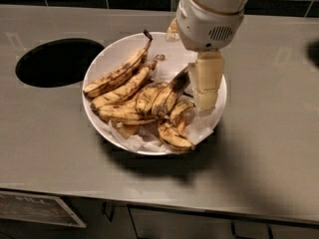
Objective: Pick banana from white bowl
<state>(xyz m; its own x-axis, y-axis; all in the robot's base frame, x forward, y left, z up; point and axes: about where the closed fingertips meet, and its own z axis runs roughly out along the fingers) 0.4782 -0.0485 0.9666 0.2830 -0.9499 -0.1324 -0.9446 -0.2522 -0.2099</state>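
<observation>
Several ripe yellow bananas (134, 91), heavily spotted with brown and black, lie piled in the large round shallow white bowl (117, 54). Two long ones slant along the upper left, and shorter curved ones cluster in the middle and toward the lower right. Crumpled white paper (202, 128) lines the bowl and shows beneath the fruit at its lower edge.

The cream-coloured gripper (207, 91) points down above the right part of the bowl, appearing just beside the blackened end of one of the middle bananas. Its tip is well above the paper. It is wide open, and it has no visible hold on anything. Above it, the arm's bulky white wrist housing (209, 19) hangs over the bowl's upper right rim, reaching in from the top.

The bowl sits on a smooth grey counter (269, 133), with a dark oval hole (57, 61) just to its left.
</observation>
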